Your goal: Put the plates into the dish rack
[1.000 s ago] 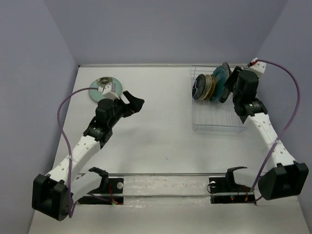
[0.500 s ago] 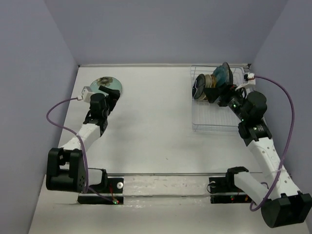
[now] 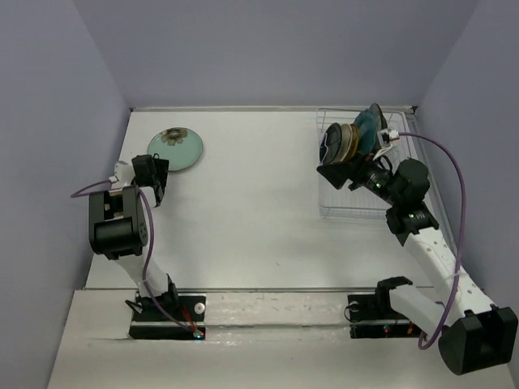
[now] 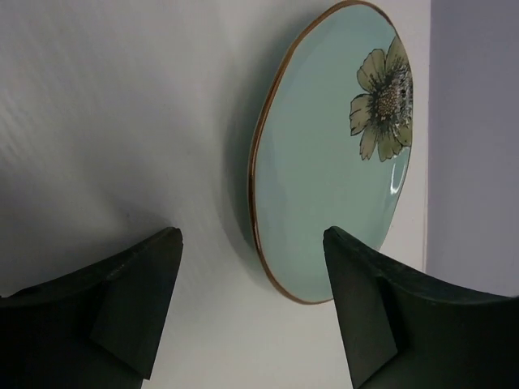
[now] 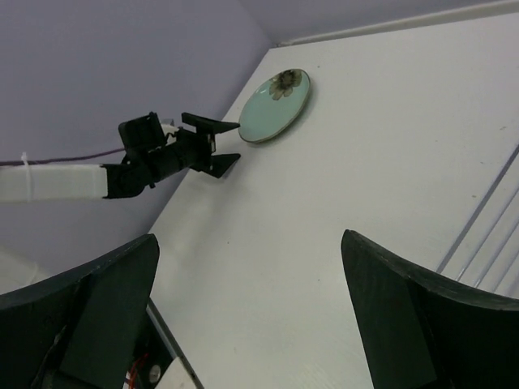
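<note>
On the bench [image 3: 259,211], the lone plate [image 3: 176,148] lies flat in the far left corner. My left pincer [image 4: 251,235] sits just on its near side, not touching it, with the plate straight ahead between the fingers. The dish rack [image 3: 357,203] stands at the far right, well apart from that plate. The other plates [image 3: 349,139] stand on edge, packed together, in the rack's far end. My right pincer [image 5: 250,239] hangs above the rack's left side, nearer me than those plates.
</note>
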Available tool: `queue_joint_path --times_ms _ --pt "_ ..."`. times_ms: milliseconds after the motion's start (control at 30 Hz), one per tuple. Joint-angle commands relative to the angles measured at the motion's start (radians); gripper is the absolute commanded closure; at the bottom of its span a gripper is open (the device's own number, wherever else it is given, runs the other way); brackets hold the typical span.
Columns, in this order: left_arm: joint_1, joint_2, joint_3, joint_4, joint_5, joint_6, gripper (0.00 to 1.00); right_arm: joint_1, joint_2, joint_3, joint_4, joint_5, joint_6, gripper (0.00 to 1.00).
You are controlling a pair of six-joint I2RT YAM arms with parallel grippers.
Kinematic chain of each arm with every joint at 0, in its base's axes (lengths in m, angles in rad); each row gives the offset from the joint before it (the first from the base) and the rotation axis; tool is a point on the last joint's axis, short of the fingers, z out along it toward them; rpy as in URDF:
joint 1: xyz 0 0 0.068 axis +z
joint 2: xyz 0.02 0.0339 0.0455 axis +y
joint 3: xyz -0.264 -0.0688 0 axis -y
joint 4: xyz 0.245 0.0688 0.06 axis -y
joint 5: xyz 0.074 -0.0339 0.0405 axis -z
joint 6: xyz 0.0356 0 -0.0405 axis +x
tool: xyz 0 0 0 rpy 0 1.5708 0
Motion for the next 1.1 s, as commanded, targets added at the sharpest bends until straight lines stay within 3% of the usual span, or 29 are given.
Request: queue_joint_path --times_ms 0,133,333,500,633,800,1067 --pt "0.011 0.081 0.049 0.037 0.015 0.0 0.2 0.029 0.02 -0.012 0.104 -0.061 0.021 0.0" --pt "0.013 0.194 0.138 0.054 0.044 0.005 0.41 0.042 0.043 -0.006 0.115 -0.067 0.024 0.0" --pt "0.014 0.265 0.19 0.11 0.107 0.009 0.92 0.051 0.067 0.017 0.099 -0.062 0.021 0.0" --pt "0.011 0.153 0.026 0.374 0.208 -0.016 0.94 0.062 0.13 0.057 0.09 -0.062 0.012 0.0" --pt "-0.079 -0.066 -0.237 0.652 0.215 -0.059 0.94 0.164 0.228 0.138 0.049 -0.024 -0.025 0.0" --pt "-0.196 -0.258 -0.419 0.762 0.251 -0.076 0.94 0.321 0.383 0.255 -0.048 0.141 -0.106 0.0" --pt "-0.244 -0.551 -0.567 0.728 0.438 -0.09 0.94 0.343 0.579 0.307 -0.097 0.321 -0.095 0.0"
